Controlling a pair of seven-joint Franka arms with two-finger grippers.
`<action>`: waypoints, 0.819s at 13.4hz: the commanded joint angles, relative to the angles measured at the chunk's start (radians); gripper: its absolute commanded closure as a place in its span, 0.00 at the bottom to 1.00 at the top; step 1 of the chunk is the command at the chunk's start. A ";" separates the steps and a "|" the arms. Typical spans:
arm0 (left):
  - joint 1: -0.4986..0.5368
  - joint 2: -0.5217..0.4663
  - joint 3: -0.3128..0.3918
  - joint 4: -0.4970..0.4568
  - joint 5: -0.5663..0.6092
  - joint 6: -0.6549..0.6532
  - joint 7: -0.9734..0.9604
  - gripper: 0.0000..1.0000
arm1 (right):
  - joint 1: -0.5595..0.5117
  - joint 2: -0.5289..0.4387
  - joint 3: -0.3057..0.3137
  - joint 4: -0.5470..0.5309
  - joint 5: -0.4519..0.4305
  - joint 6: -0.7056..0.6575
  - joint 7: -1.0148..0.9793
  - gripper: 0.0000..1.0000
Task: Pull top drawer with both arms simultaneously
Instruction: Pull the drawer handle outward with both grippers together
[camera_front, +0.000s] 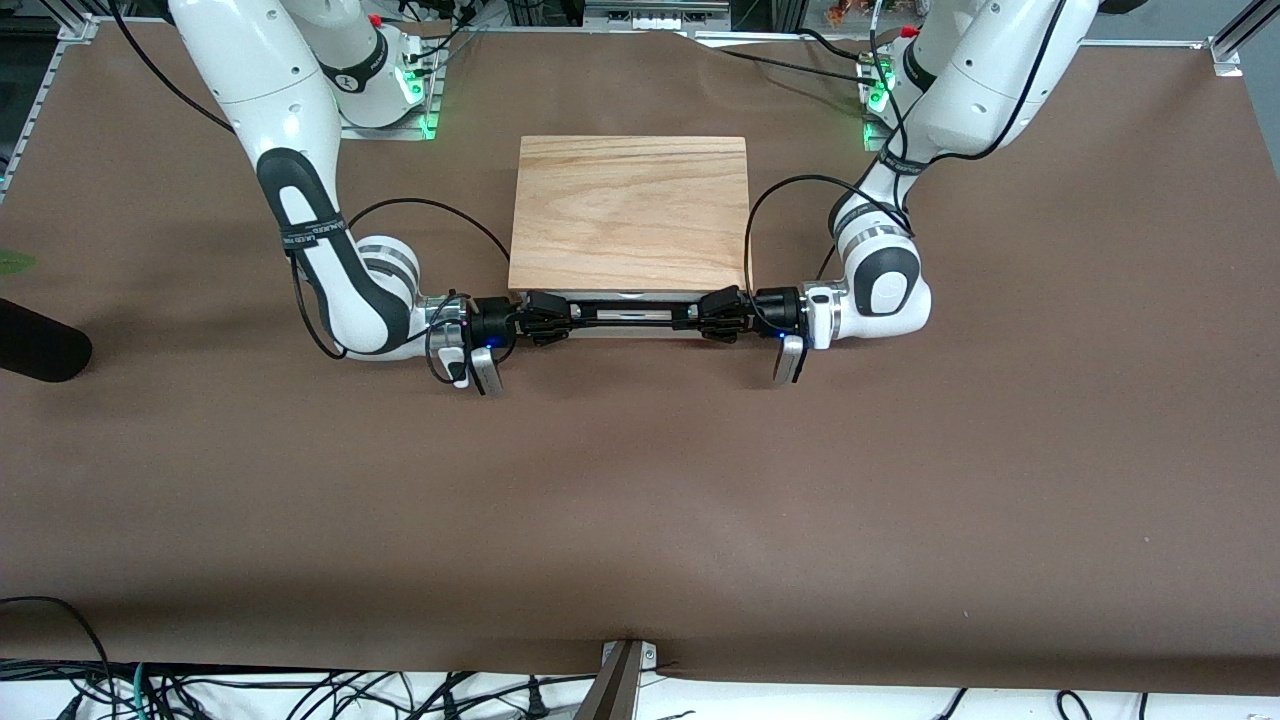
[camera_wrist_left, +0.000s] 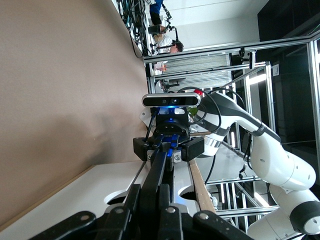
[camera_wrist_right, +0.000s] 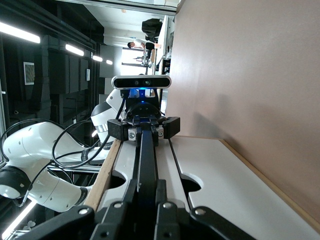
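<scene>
The cabinet's top drawer shows its white front and long black bar handle just under the edge of the light wood top; none of its interior shows. My right gripper is shut on the handle's end toward the right arm. My left gripper is shut on the other end. In the left wrist view my left gripper clamps the bar, with the right gripper facing it. In the right wrist view my right gripper clamps the bar.
A second white front panel lies below the top drawer. The brown table cover stretches toward the front camera. A dark object lies at the right arm's end of the table.
</scene>
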 joint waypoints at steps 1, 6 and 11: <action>-0.008 0.022 -0.013 -0.033 -0.006 -0.038 0.055 0.94 | 0.000 0.001 -0.001 0.016 0.019 0.010 -0.008 1.00; -0.004 0.035 -0.011 -0.018 0.001 -0.039 0.055 1.00 | -0.008 0.024 -0.002 0.074 0.022 0.010 0.012 1.00; 0.032 0.041 -0.008 -0.014 0.012 -0.039 0.045 1.00 | -0.019 0.052 -0.004 0.135 0.024 0.010 0.064 1.00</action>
